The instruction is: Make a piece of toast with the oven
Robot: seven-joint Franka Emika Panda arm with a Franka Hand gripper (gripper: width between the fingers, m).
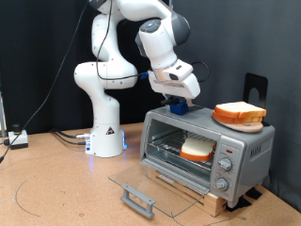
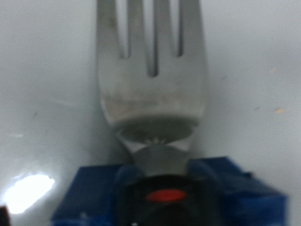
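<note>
The arm (image 1: 118, 56) is glossy white with rounded segments, dark joint bands and a flared white base.

We are looking at a robotics lab, not a kitchen. Behind the pincer (image 1: 177, 106) hangs a black curtain backdrop (image 1: 245, 38), and below it spreads a bare brown wooden tabletop (image 1: 56, 188). Beside and below the pincer, the white robot arm's pedestal base (image 1: 106, 132) is fixed to that tabletop, with loose cables (image 1: 66, 137) trailing from it. Just under the pincer, a boxy silver toaster oven (image 1: 209, 146) sits as a staged prop.
</note>
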